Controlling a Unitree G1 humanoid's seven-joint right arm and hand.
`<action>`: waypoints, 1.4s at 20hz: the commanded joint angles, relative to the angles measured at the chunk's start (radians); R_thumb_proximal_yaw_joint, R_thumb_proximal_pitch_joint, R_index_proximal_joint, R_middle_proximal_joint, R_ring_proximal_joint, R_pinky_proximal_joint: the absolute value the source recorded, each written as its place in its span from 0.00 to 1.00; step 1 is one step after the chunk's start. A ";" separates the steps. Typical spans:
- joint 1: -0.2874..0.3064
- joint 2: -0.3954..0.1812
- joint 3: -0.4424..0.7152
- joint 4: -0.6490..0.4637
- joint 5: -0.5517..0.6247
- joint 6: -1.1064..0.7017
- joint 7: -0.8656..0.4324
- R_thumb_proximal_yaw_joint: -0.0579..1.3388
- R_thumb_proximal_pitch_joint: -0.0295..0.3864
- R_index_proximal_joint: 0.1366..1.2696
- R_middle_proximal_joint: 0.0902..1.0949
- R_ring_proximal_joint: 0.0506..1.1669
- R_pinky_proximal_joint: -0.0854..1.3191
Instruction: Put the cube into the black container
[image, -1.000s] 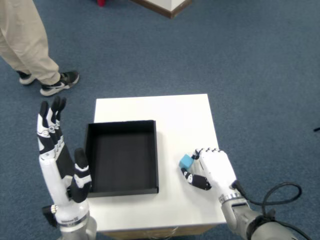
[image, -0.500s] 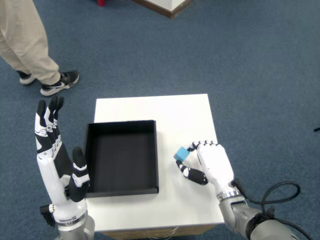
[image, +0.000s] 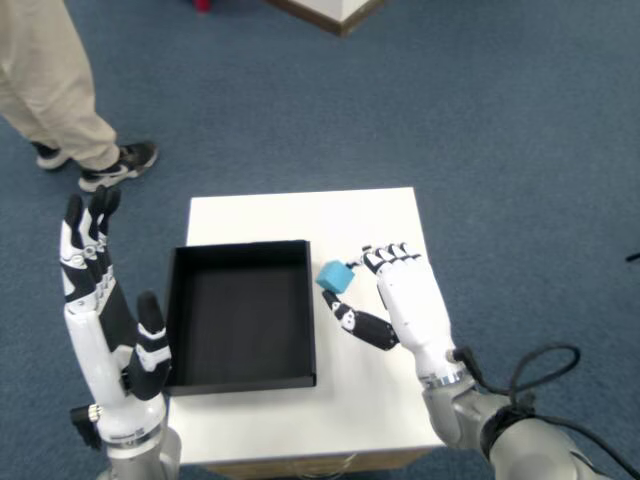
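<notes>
Pinching cube (image: 335, 276) between thumb and fingertips, right hand (image: 405, 305) curled

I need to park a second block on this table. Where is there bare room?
Bare: the table strip behind the black container, and the near right corner. Crowded: beside the container's right wall, where the right hand holds the cube.

This looks like an office or lab room used for robot trials. Blue, short-pile commercial carpet (image: 500, 120) covers the whole floor. A small white square table (image: 360, 225) stands alone in the open, with no household furniture around it. A person (image: 60, 90) in beige trousers and dark sneakers stands at the upper left, close by. At the top edge sits the corner of a white piece of furniture with a dark base (image: 335, 12).
</notes>
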 joint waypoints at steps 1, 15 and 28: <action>-0.093 -0.007 0.026 0.028 -0.017 -0.071 -0.137 0.93 0.44 0.85 0.62 0.46 0.44; -0.201 -0.004 0.073 -0.100 -0.067 0.012 -0.187 0.94 0.48 0.86 0.64 0.46 0.42; -0.251 -0.008 -0.058 -0.285 -0.196 0.213 -0.055 0.90 0.52 0.83 0.64 0.47 0.44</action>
